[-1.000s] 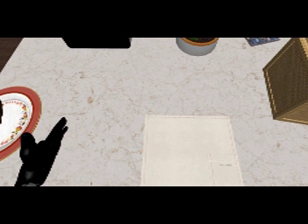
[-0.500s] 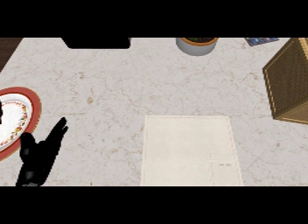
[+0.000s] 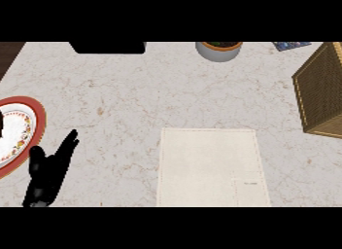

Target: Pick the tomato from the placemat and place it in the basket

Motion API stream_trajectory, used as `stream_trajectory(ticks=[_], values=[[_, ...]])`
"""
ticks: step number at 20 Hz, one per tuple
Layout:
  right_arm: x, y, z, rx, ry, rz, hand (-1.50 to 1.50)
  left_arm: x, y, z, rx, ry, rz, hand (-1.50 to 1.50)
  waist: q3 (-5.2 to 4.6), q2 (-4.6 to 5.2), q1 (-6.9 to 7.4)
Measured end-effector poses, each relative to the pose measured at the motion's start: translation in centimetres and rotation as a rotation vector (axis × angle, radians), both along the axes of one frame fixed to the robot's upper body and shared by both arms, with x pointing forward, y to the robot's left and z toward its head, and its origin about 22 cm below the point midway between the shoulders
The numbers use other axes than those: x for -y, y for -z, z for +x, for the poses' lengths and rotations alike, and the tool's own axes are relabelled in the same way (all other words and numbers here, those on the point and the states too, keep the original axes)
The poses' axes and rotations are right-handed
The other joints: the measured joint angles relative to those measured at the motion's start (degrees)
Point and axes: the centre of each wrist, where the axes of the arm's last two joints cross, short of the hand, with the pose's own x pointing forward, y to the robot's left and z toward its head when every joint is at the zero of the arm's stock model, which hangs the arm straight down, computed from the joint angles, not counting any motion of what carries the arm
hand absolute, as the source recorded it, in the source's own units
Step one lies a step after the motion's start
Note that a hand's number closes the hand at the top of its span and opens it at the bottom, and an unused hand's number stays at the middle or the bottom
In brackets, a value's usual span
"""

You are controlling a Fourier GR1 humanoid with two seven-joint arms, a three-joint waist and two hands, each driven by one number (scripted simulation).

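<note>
Here left robot hand (image 3: 48,170) rests open, empty.

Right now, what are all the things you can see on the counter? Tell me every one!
Placemat: one, cream, lower middle, nothing on it.
Basket: one, brown wicker, right edge.
Plate: one, white with a red rim, left edge, something dark brown on it.
Pot: one, grey, orange rim, top middle.
Black object: one, top left, cut off.
Blue item: one, top right, too small to tell.
Tomato: none visible.
Left hand: one, black, fingers straight, lower left beside the plate.
Right hand: not in view.
</note>
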Motion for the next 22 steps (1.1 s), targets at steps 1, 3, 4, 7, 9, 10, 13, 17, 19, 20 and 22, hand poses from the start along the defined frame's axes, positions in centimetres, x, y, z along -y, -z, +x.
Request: stream_trajectory(ticks=[1, 3, 4, 7, 9, 10, 13, 17, 19, 20, 22], values=[[0.2, 0.1, 0.1, -0.019, -0.002, -0.022, -1.50, 0.1, 0.1, 0.2, -0.003, 0.001, -0.001, 0.00, -0.01, 0.00, -0.03], [1.2, 0.9, -0.2, -0.034, -0.007, -0.060, -1.50, -0.3, 0.0, -0.2, 0.003, 0.008, -0.002, 0.00, 0.00, -0.05, 0.07], [1.7, 1.0, -0.2, -0.038, -0.008, -0.076, -1.50, -0.2, 0.0, -0.3, 0.007, 0.005, 0.000, 0.00, 0.00, -0.05, 0.12], [2.8, 1.3, -0.9, -0.030, -0.018, -0.099, -1.50, -0.2, -0.1, -0.4, -0.002, -0.005, 0.001, 0.00, -0.06, -0.12, -0.15], [3.7, 1.1, -1.3, -0.010, -0.017, -0.101, -1.50, -0.3, 0.1, -0.5, 0.003, -0.006, -0.001, 0.00, -0.05, -0.17, -0.27], [3.9, 1.0, -1.3, 0.002, -0.019, -0.097, -1.50, -0.2, -0.1, -0.5, 0.001, -0.009, 0.000, 0.00, -0.07, -0.18, -0.26], [4.9, 0.3, -1.5, 0.052, 0.000, -0.064, -1.50, -0.2, 0.3, -0.1, 0.000, 0.000, -0.003, 0.00, -0.06, -0.20, -0.34], [6.9, -0.7, -3.0, 0.109, 0.051, 0.004, -1.50, -0.2, 0.4, -0.1, -0.001, -0.003, -0.006, 0.00, -0.03, -0.38, -0.66], [8.2, -1.4, -4.0, 0.127, 0.089, 0.023, -1.50, -0.5, 0.2, -0.2, -0.005, -0.002, -0.011, 0.00, -0.02, -0.38, -0.68], [9.0, -1.7, -4.8, 0.135, 0.108, 0.033, -1.50, -0.4, 0.2, -0.5, -0.004, -0.007, -0.005, 0.00, -0.04, -0.42, -0.76], [10.5, -2.0, -6.1, 0.142, 0.139, 0.041, -1.50, -0.5, 0.1, -0.3, -0.016, -0.011, -0.006, 0.00, -0.09, -0.39, -0.89]])
